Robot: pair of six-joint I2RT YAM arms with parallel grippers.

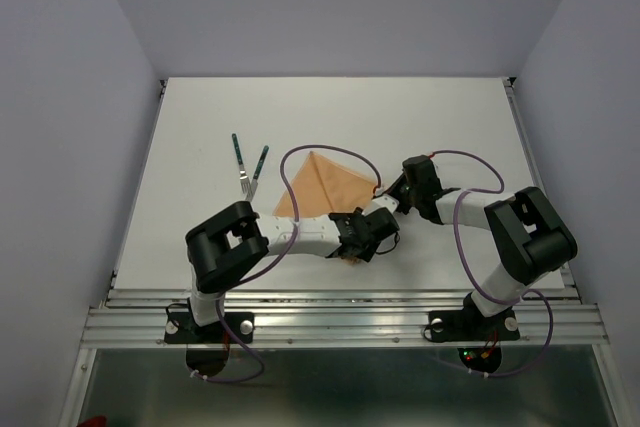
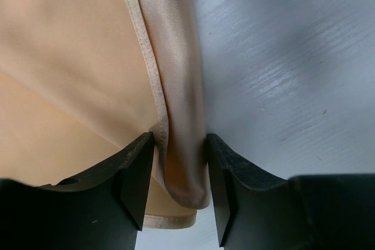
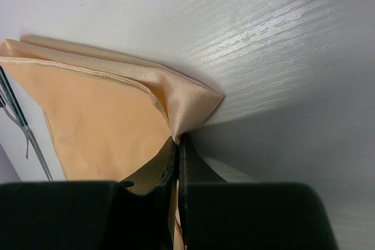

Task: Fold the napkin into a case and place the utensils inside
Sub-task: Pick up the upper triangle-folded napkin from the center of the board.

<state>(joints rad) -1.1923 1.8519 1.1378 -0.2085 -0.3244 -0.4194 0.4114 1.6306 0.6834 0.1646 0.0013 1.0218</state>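
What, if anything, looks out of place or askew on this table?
Nothing is spilled or damaged. The napkin lies with one edge folded over, but its layers sit slightly offset at the corner pinched by the right gripper. The two utensils lie left of it, angled in a V, not parallel.

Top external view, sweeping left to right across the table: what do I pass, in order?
utensils → napkin → right gripper, pinched shut on the napkin's right corner.
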